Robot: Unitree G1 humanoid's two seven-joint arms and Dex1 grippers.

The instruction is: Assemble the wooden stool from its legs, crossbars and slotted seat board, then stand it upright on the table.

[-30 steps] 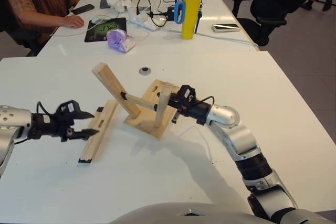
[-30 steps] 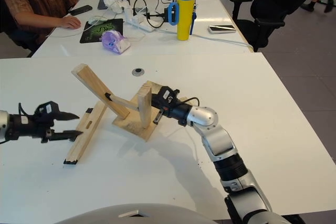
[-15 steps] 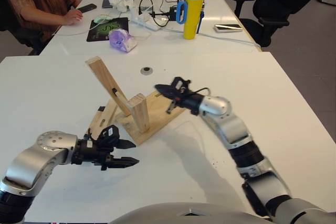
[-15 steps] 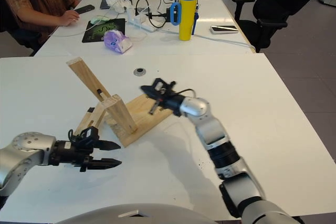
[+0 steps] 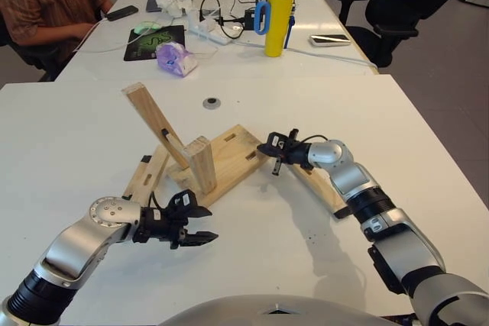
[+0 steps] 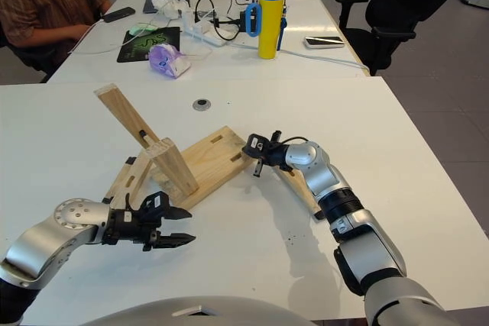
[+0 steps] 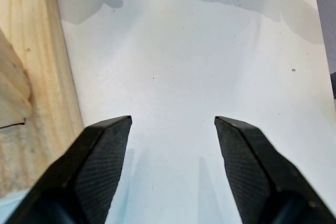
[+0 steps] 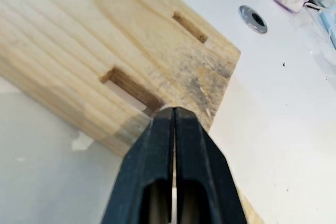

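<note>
The slotted seat board (image 5: 233, 154) lies tilted on the white table. A tall leg (image 5: 150, 112) rises slanting from its far left side, and another leg (image 5: 203, 164) stands at its near left. My right gripper (image 5: 267, 149) is shut with nothing in it, its tip at the board's right edge beside a slot (image 8: 128, 87). Another wooden piece (image 5: 321, 190) lies under my right forearm. A loose slotted piece (image 5: 150, 173) lies left of the board. My left gripper (image 5: 206, 237) hovers open just off the table, near the board's near edge (image 7: 47, 77).
A metal grommet (image 5: 212, 103) sits in the table behind the stool parts. On the far desk stand a yellow bottle (image 5: 279, 20), a purple object (image 5: 174, 59) and a phone (image 5: 328, 40), with cables and a seated person. The table's far right edge is bare.
My right gripper came down from above the board to its right edge. My left gripper moved right along the board's near side. The board with its legs settled lower.
</note>
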